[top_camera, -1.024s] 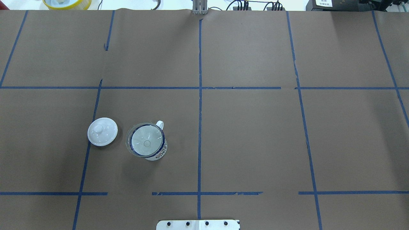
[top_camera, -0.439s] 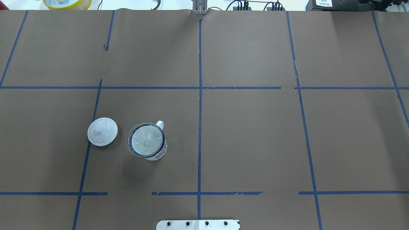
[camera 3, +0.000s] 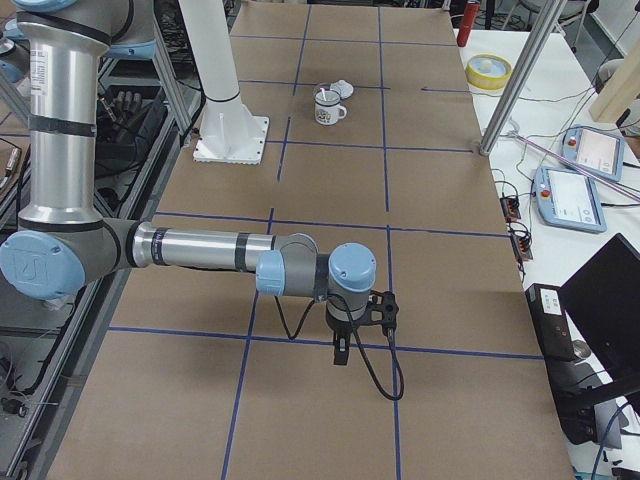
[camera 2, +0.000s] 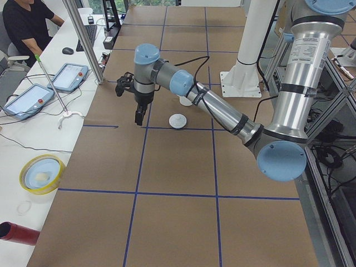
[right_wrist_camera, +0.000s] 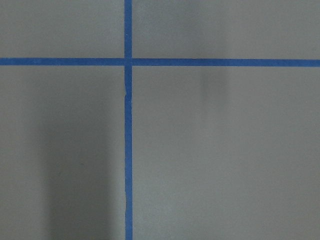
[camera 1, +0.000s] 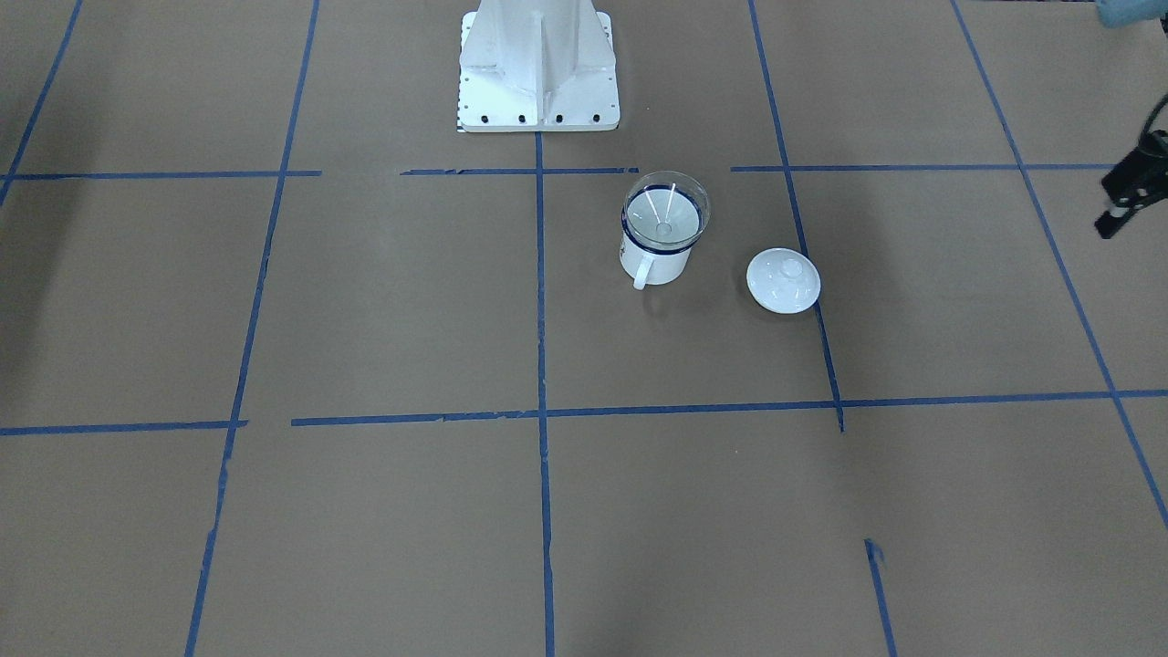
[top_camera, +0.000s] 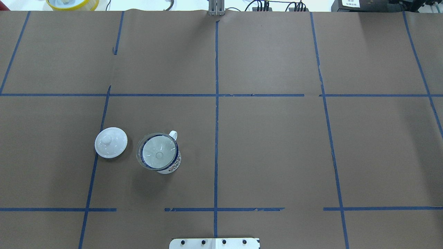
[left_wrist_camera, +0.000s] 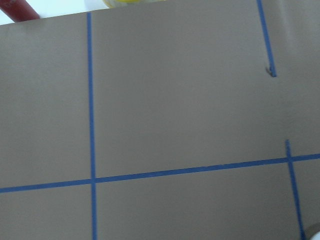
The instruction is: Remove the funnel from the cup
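The clear funnel (top_camera: 158, 152) sits in the cup (top_camera: 171, 165), a white mug with a dark blue rim, its wide rim standing above the mug's rim. In the front-facing view the funnel (camera 1: 665, 211) shows its spout pointing down inside the cup (camera 1: 652, 260), whose handle faces the camera. My left gripper (camera 2: 138, 119) hangs over the table well off to the lid's side of the cup; only a dark part of it reaches the front-facing view's right edge, and I cannot tell its state. My right gripper (camera 3: 340, 354) hovers far from the cup (camera 3: 327, 106); its state cannot be told either.
A round white knobbed lid (top_camera: 111, 142) lies on the brown paper beside the cup. The robot's base plate (camera 1: 538, 87) is behind the cup. A yellow-rimmed bowl (camera 2: 41, 173) sits off the paper, and a person sits at the far desk.
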### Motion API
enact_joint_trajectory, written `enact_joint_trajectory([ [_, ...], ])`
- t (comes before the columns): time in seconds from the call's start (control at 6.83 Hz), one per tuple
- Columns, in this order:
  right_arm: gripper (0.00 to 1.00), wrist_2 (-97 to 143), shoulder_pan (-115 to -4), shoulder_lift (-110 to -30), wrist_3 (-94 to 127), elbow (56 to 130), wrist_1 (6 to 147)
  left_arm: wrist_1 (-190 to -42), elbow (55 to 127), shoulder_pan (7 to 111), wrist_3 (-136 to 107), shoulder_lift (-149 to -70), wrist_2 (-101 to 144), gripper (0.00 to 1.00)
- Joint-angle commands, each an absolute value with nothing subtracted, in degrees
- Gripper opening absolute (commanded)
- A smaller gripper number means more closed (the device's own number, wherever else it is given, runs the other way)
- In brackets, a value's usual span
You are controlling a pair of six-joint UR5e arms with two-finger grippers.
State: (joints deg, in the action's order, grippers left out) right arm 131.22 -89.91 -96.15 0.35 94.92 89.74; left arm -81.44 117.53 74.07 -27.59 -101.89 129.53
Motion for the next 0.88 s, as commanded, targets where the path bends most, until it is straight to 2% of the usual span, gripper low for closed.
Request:
enact_joint_trajectory([
  [0.0,1.00,131.2,-89.9,-96.2,0.4,94.9,89.7,-81.3,121.1,61.5,-44.1,-107.6,127.4,1.00],
  [0.44,1.00,131.2,-89.9,-96.2,0.4,94.9,89.7,-80.3,121.7,44.6,-61.7,-114.9,116.9,1.00],
  [0.73,1.00,131.2,-89.9,-96.2,0.4,94.9,89.7,-71.7,119.3,38.9,-62.9,-124.2,114.5,1.00],
])
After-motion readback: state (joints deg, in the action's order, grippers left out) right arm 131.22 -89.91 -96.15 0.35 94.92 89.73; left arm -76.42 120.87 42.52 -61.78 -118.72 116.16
